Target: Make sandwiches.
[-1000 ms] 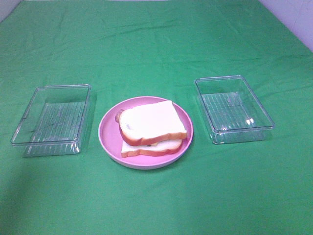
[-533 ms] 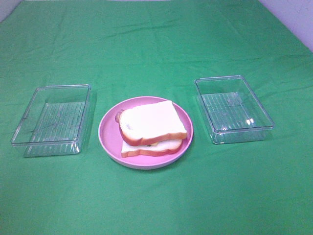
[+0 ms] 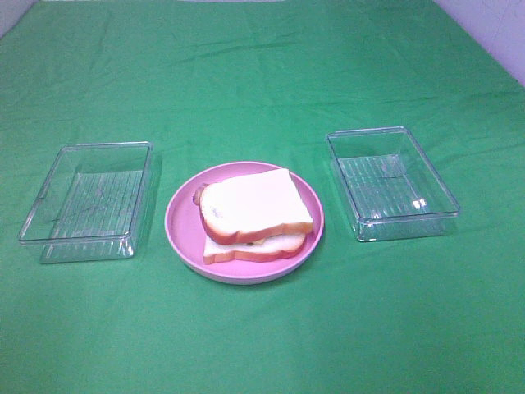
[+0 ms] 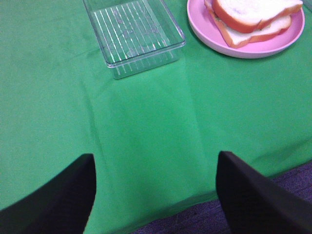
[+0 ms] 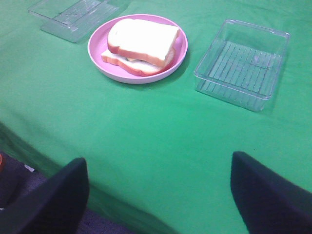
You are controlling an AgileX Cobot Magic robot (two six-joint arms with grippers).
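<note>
The sandwich [image 3: 254, 215] sits assembled on a round pink plate [image 3: 182, 222] in the middle of the green cloth: two white bread slices with orange-brown crust, a sliver of yellow cheese and a bacon tip showing at the edges. The lettuce is hidden. It also shows in the left wrist view [image 4: 253, 17] and the right wrist view [image 5: 141, 44]. Neither gripper shows in the exterior view. My left gripper [image 4: 156, 195] is open and empty, back over the table's front edge. My right gripper [image 5: 158, 195] is open and empty, also back at the front edge.
A clear plastic box [image 3: 86, 201] stands left of the plate, and another clear plastic box [image 3: 392, 182] stands right of it; both look empty. The cloth's front edge and dark floor [image 4: 204, 214] show under the grippers.
</note>
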